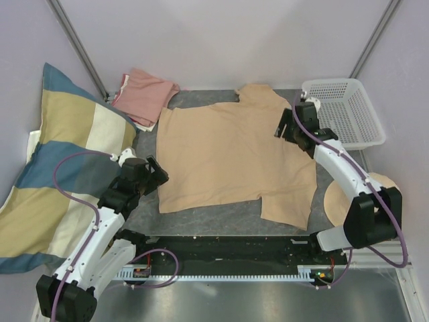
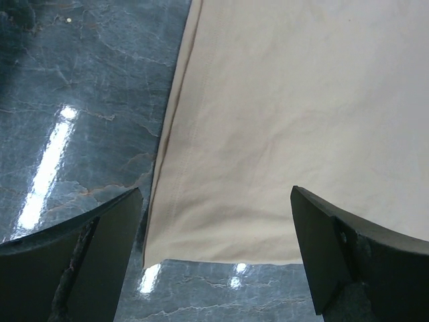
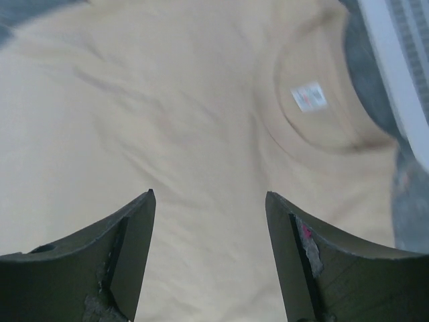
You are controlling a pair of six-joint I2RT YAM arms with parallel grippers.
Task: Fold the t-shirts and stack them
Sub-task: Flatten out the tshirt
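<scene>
While flat, tee (image 3: 201, 121) beneath right claw (image 3: 209, 201)

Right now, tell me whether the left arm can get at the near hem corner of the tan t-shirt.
Probably yes. The left hand hangs open right over the hem corner of the tan t-shirt, which lies flat on the table with nothing covering it or standing between.
</scene>
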